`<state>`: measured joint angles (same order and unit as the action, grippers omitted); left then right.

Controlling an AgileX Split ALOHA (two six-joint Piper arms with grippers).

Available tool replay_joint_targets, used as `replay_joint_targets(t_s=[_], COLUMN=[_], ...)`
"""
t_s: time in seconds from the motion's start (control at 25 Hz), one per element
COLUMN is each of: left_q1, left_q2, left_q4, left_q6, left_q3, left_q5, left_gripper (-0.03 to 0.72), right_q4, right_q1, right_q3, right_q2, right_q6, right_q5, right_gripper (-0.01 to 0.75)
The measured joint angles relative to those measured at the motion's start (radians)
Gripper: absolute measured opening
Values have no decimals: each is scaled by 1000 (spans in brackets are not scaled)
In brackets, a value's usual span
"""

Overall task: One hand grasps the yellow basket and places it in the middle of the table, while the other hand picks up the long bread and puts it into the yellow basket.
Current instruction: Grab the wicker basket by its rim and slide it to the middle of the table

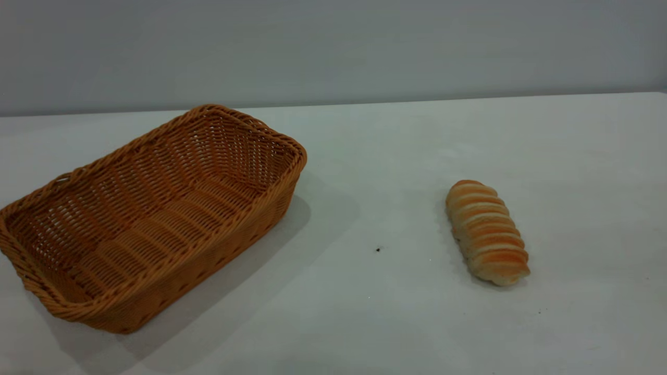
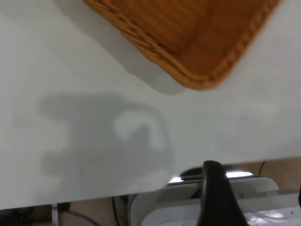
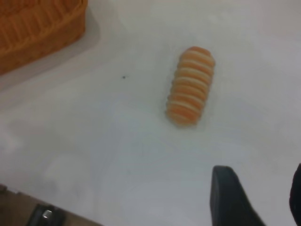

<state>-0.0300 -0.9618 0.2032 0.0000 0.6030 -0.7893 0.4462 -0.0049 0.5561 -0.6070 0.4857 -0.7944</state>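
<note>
Nothing grasped yet, by the look of it. Yellow basket (image 1: 151, 219) resting at the left of the table (image 1: 375, 323), set at a slant, empty. Long bread (image 1: 487, 233) lying well apart from it, right of centre, flat on the table and untouched.

Left tool (image 2: 214, 197) hanging over bare table just off one basket corner (image 2: 197, 80), not touching it; open. Right tool (image 3: 263, 188) spread open above the table, near the bread (image 3: 191, 85) but clear of it.

For the basket step:
- Bring the left tool down over the braided rim, one side inside and one outside the wall — not across the open weave lower down, likely to flex.
- Take the rim near the middle of a side if reachable; a corner hold probably lets the basket swing.
- Lift only a little, or slide, toward the centre, stopping short of the bread.

For the bread:
- Line up the right tool across the narrow width, not along the length.
- Close gently — probably soft.
- Wait for the basket to settle before carrying over.
</note>
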Motion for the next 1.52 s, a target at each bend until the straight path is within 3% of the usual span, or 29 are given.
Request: replay_joint_targets(t_s=[0.44, 0.84, 1.32, 1.52], left_q1=[0, 0, 0, 0], left_q2=[-412, -578, -758, -860], left_q4=[-39, -92, -81, -65], left_q6=[-313, -670, -702, -712], left_q3=[83, 84, 89, 93], left_q5=[174, 345, 450, 556], left_gripper=[465, 465, 465, 465], right_q4=[18, 18, 19, 19], right_q1=[0, 0, 0, 0], right_q3=[0, 0, 0, 0], right_q2=[-69, -69, -69, -69], right_q6=[3, 7, 8, 8], right_q5=[30, 32, 33, 34], right_gripper=[353, 353, 353, 353])
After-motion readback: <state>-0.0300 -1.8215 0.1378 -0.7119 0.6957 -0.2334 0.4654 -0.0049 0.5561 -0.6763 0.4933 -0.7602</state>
